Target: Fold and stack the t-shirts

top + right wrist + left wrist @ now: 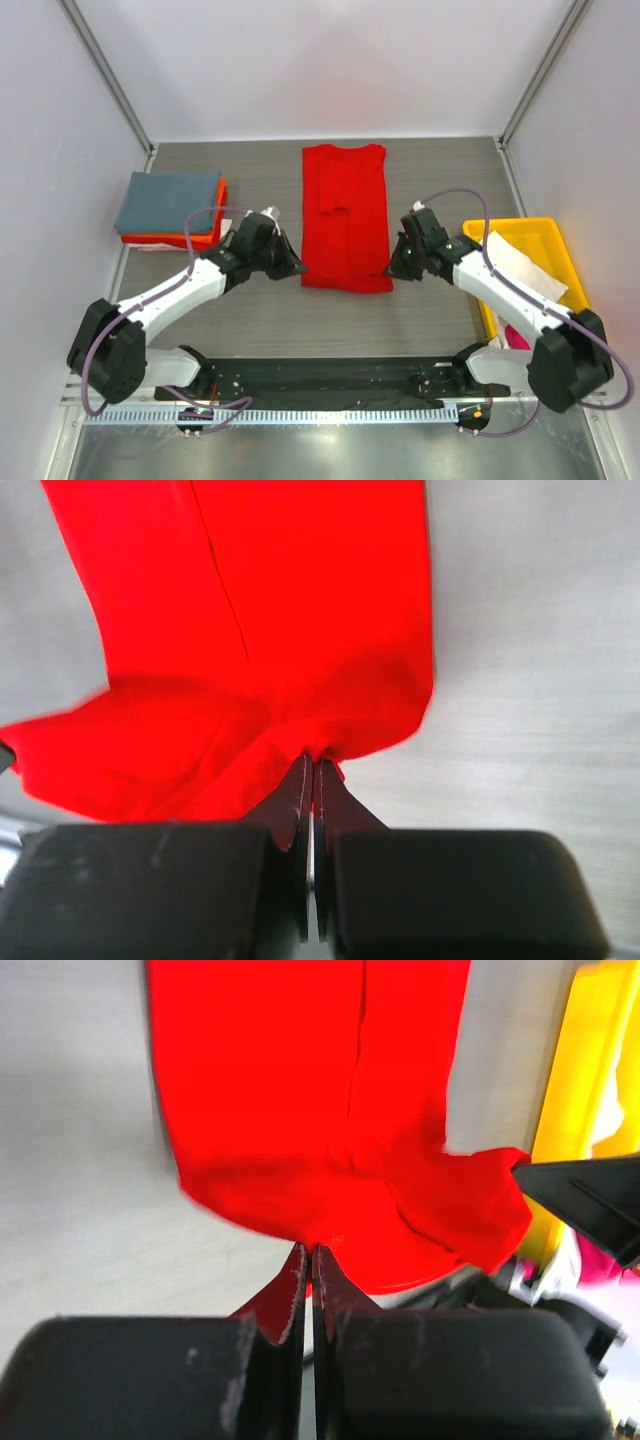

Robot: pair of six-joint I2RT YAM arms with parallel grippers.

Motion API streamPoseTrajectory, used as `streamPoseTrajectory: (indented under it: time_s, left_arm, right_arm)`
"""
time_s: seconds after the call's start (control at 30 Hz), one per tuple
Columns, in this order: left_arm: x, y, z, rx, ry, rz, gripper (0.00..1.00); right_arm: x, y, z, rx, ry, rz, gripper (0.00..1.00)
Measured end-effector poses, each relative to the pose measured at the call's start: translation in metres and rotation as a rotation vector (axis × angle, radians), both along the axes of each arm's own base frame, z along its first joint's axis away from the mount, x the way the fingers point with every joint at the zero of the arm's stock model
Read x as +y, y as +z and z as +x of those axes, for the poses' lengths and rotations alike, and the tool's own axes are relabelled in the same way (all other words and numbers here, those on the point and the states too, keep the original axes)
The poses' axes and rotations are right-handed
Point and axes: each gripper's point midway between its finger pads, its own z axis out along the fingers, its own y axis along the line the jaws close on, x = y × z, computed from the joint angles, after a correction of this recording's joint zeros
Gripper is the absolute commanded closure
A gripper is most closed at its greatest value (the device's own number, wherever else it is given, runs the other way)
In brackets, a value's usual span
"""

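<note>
At the far left of my desk (440,180), a folded grey-blue shirt (168,200) lies on top of an orange shirt (170,241), whose edges show beneath it. My left tool (308,1263) is pinched tight on the near left corner of the red shirt (346,215), with the cloth caught between its fingers. The red shirt lies in the middle of the desk as a long narrow strip. Its collar end points away from me and its near hem is bunched where I grip it. My right tool (312,770) is clamped the same way on the near right corner. At the right stands a yellow tray (520,232), with a white shirt (525,268) draped in it and a bit of pink shirt (516,335) at its near end.
</note>
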Motion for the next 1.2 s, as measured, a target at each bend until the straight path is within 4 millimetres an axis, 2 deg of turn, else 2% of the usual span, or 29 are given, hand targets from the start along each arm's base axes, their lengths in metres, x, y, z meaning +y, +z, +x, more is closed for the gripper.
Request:
streamPoseTrajectory:
  time_s: [0.3,0.43,0.57,0.73,0.93,1.07,1.13,1.17,1.2]
  left_arm:
    - [0.014,0.003,0.087,-0.005,0.096,0.037,1.0]
    - [0.013,-0.002,0.121,-0.002,0.115,0.05,1.0]
    - [0.01,-0.008,0.145,0.011,0.124,0.057,1.0]
    - [0.007,-0.006,0.171,0.0,0.131,0.059,1.0]
    - [0.008,-0.003,0.195,-0.007,0.147,0.061,1.0]
    - [0.008,-0.011,0.205,0.008,0.154,0.068,1.0]
    - [0.008,-0.016,0.21,0.018,0.157,0.072,0.94]
    - [0.008,-0.02,0.213,0.024,0.158,0.075,0.86]
    - [0.007,-0.024,0.215,0.033,0.158,0.079,0.68]
  right_arm:
    - [-0.007,0.013,0.102,-0.068,-0.075,-0.07,0.99]
    - [-0.009,0.006,0.14,-0.075,-0.098,-0.082,0.99]
    - [-0.018,-0.005,0.158,-0.053,-0.122,-0.095,0.99]
    - [-0.025,-0.005,0.184,-0.059,-0.151,-0.089,0.99]
    - [-0.022,0.005,0.21,-0.095,-0.159,-0.076,0.99]
    - [-0.018,0.001,0.222,-0.094,-0.152,-0.062,0.99]
    - [-0.016,-0.005,0.227,-0.084,-0.15,-0.062,0.92]
    - [-0.015,-0.008,0.229,-0.078,-0.149,-0.063,0.69]
    - [-0.014,-0.012,0.232,-0.073,-0.15,-0.063,0.53]
